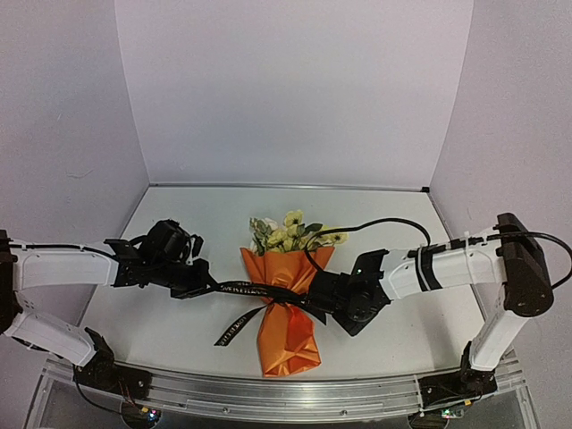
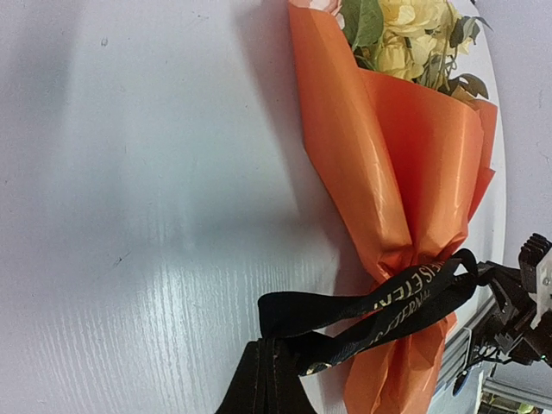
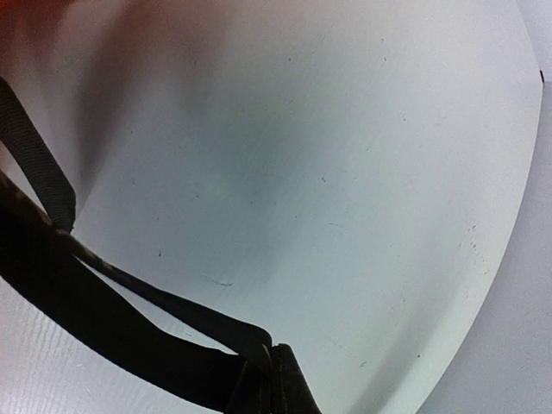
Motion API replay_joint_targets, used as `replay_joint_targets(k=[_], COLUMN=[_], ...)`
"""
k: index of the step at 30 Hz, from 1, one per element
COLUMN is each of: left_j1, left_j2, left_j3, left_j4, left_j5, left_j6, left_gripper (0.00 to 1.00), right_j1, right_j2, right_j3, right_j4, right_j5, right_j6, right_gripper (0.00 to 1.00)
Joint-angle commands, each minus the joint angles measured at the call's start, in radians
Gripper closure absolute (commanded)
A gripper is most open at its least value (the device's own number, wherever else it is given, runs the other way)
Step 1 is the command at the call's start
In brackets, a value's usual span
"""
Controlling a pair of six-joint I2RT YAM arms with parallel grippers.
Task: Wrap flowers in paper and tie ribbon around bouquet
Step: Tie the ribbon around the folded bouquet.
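The bouquet point(image 1: 284, 295) lies mid-table, its flowers point(image 1: 288, 232) pointing to the back and the orange paper point(image 1: 288, 341) pinched at the waist. The black ribbon point(image 1: 255, 290) runs across that waist, and one loose tail point(image 1: 232, 331) trails toward the front left. My left gripper point(image 1: 207, 284) is shut on the ribbon just left of the bouquet. In the left wrist view its tips point(image 2: 272, 347) clamp a folded loop of ribbon point(image 2: 379, 304) beside the paper point(image 2: 405, 155) and flowers point(image 2: 405, 34). My right gripper point(image 1: 313, 299) is at the waist's right side. Its tips point(image 3: 274, 350) are shut on the ribbon point(image 3: 147, 297).
A black cable point(image 1: 375, 222) arches from the right arm over the flower end. White walls enclose the table point(image 1: 179, 223) at the back and both sides. A metal rail point(image 1: 286, 395) runs along the near edge. The right arm point(image 2: 526, 302) shows behind the bouquet in the left wrist view.
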Motion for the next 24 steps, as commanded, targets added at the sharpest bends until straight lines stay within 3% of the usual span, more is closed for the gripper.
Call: replay_joint_targets(k=[1,9,15,16,24], left_j1=[0.007,0.007,0.006,0.007,0.005], left_j2=[-0.034,0.03,0.171,0.18,0.115], left_j3=[-0.003,0.068,0.153,0.158,0.114], left_j4=[0.057,0.271,0.265,0.269,0.349], left_j5=[-0.008,0.168,0.2,0.201,0.226], left_j6=[0.05,0.111,0.102,0.095,-0.039], left_gripper=[1.0,1.0,0.99,0.96,0.41], right_j1=[0.009,0.009,0.009,0.009,0.009], right_j2=[0.004,-0.027,-0.036,-0.036,-0.039], right_j3=[0.039,0.045,0.035,0.034,0.03], right_j4=[-0.045,0.018,0.05,0.053,0.069], right_j5=[0.05,0.0,0.002,0.001,-0.001], right_j6=[-0.061,-0.065,-0.038,-0.034,-0.019], right_gripper=[1.0,1.0,1.0,1.0,1.0])
